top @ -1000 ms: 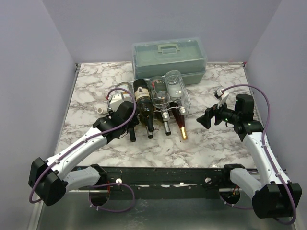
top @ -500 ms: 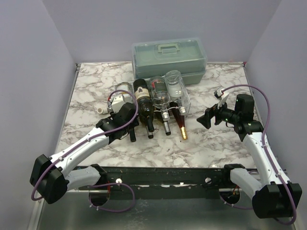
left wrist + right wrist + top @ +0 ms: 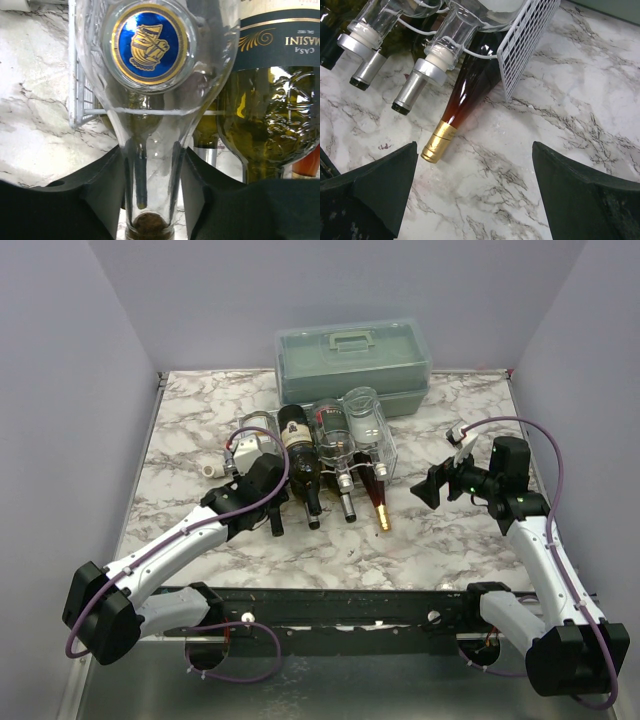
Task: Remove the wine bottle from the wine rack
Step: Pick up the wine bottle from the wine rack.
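At the left end of the wine rack [image 3: 80,95], the wine bottle [image 3: 150,100] is seen lying with its neck towards the arms. The neck is enclosed by the left hand [image 3: 152,170], which is drawn narrow. Its fingers [image 3: 107,190] are laid against both sides of the glass, with no gap to be seen. The bottle is of clear glass, and a round blue and gold badge [image 3: 150,41] with a crest is carried on its shoulder. No words on the badge can be read.

Compared with a second earlier, the left arm is found shifted slightly towards the rack in the top view. The bottles and the right arm are unchanged.

Just to the right, a green bottle [image 3: 270,110] is lying in the next groove. "CASA" and "MASINI" can be read on its dark label. Further right, an amber bottle [image 3: 470,85] with a gold cap is seen at the rack's right end. The right hand [image 3: 474,150] is held wide open above the counter [image 3: 440,540], apart from the rack and holding nothing.
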Action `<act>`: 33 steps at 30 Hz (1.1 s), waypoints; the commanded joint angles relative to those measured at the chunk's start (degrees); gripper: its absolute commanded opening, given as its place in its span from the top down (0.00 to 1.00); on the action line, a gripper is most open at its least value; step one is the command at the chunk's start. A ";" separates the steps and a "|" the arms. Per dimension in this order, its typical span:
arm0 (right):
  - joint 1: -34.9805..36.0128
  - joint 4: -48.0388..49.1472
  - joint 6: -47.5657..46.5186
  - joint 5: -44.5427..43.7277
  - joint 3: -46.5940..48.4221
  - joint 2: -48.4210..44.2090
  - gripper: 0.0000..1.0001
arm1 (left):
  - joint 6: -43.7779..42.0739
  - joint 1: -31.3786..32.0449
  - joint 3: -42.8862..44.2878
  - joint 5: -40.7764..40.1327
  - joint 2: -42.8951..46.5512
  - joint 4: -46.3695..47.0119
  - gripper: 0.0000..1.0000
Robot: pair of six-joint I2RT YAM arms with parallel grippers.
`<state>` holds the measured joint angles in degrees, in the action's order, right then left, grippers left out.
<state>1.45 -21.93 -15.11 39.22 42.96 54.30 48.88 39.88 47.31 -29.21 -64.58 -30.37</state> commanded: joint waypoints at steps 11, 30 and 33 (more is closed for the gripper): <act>-0.02 1.28 -0.97 -1.28 -0.75 -0.82 0.00 | -2.13 0.20 -0.54 -1.72 4.72 0.75 1.00; -0.05 1.37 -0.97 -1.55 -0.77 -0.71 0.00 | -12.21 0.15 -1.42 -5.43 18.00 0.53 1.00; -0.04 1.37 -0.98 -1.61 -0.79 -0.70 0.00 | -13.94 0.20 -0.93 -5.57 20.10 0.51 1.00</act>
<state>1.45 -21.93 -15.11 38.59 42.76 54.30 38.50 40.60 44.95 -26.46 -49.47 -36.34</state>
